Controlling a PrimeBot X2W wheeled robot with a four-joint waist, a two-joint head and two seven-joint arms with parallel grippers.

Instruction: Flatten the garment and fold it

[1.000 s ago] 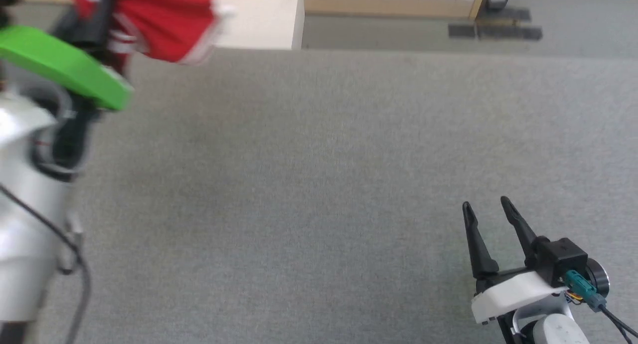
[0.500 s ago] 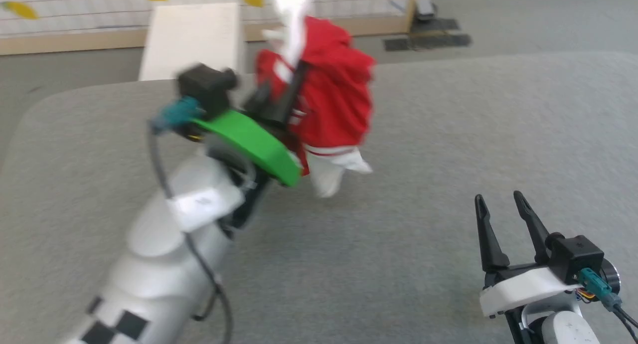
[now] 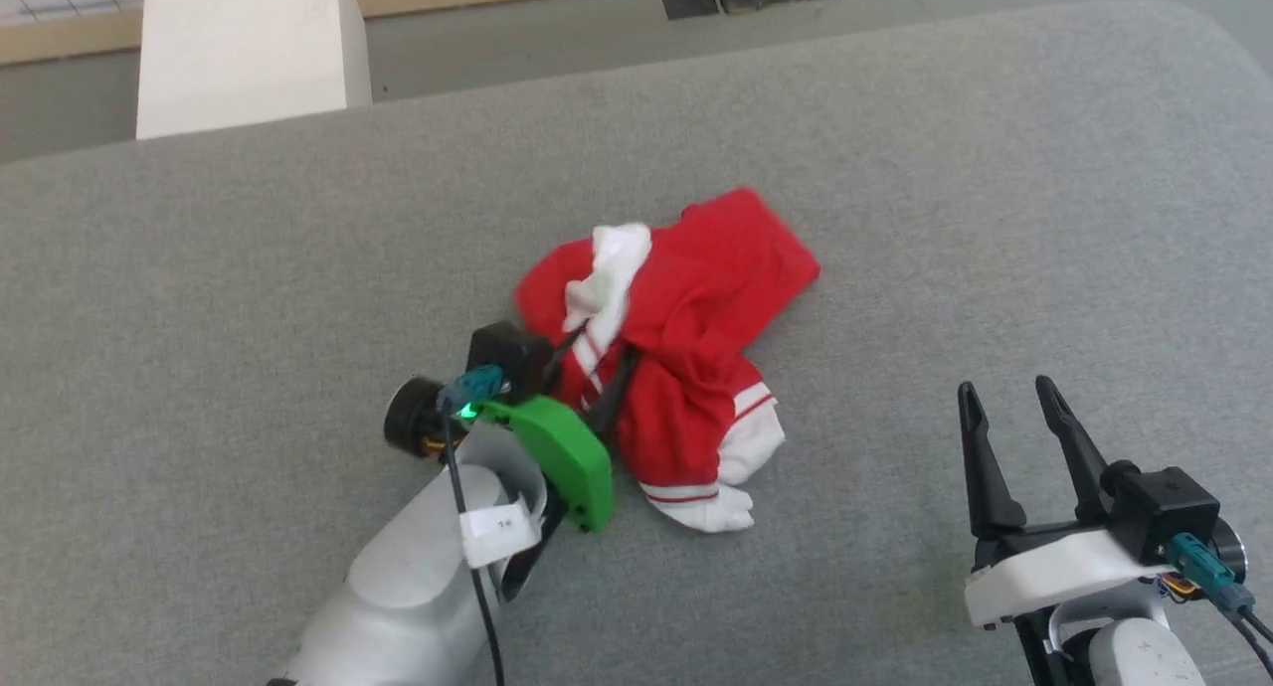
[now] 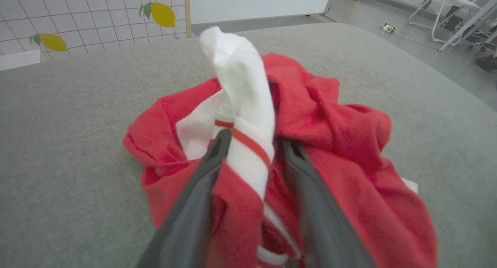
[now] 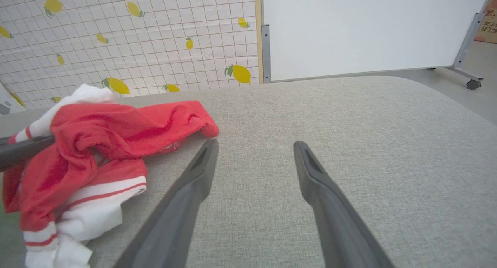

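Left gripper (image 4: 256, 139) straddled the crumpled garment's (image 3: 701, 288) white sleeve on grey surface (image 3: 249, 268); whether it clamped, unclear. Right gripper (image 3: 1004, 386) gaped, well apart.

No text, number or brand can be read. The white label (image 3: 494, 527) on the left forearm (image 3: 408, 587) bears dark marks, too small to make out. The brown box (image 5: 490, 24) at the right edge of the right wrist view carries red printed characters, too blurred to decipher
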